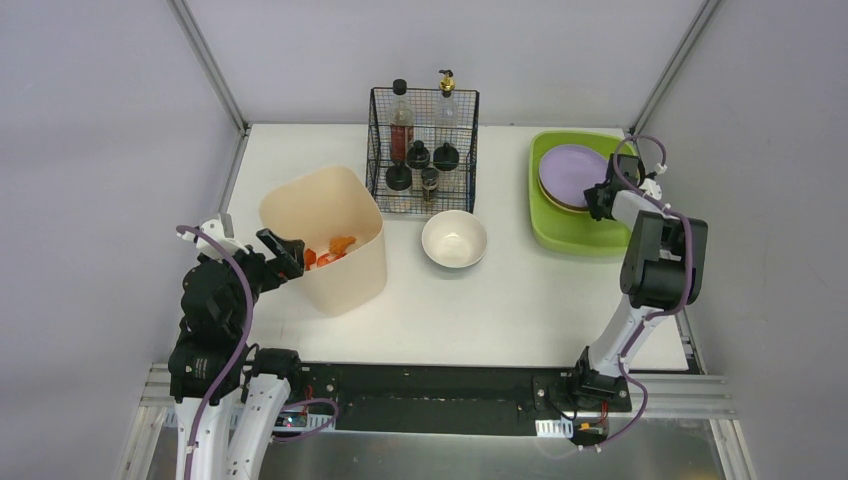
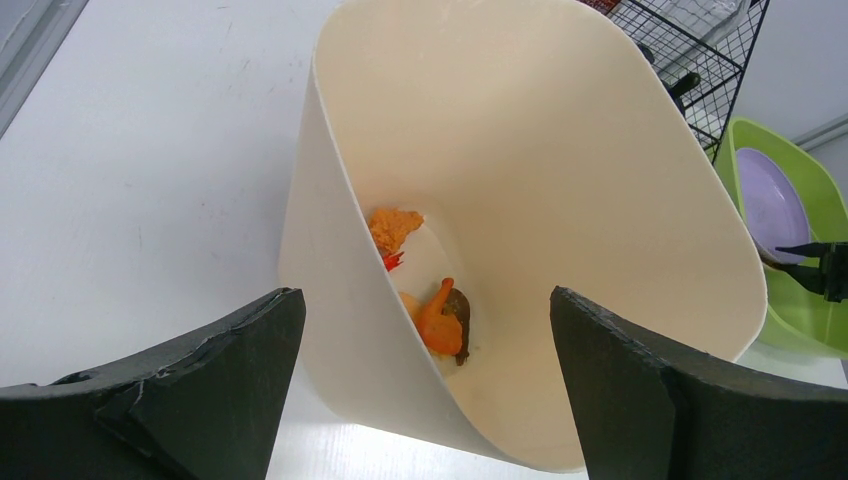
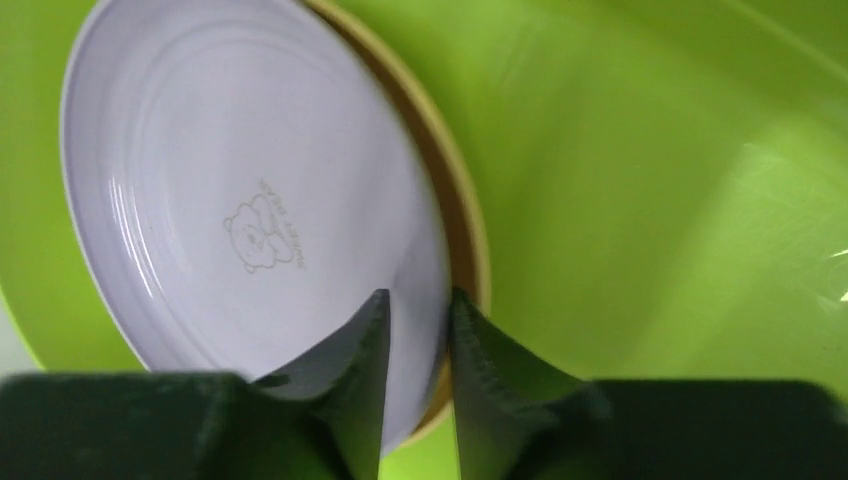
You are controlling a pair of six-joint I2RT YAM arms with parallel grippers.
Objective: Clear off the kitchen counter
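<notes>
— Worktop point(image 1: 520, 300) status?
— White, between the grey walls. We find the bowl point(image 1: 454, 239), beige bin point(image 1: 350, 280) and wire rack point(image 1: 455, 195) on it. Left jaws gape beside the bin, likely for dropping scraps point(image 2: 440, 320).
— Right side?
— Right jaws, nearly closed, straddle the lilac plate point(image 3: 250, 200) rim in the green tub point(image 3: 650, 200), presumably stacking it. We cannot tell whether they pinch it. The plate beneath is mostly covered.
</notes>
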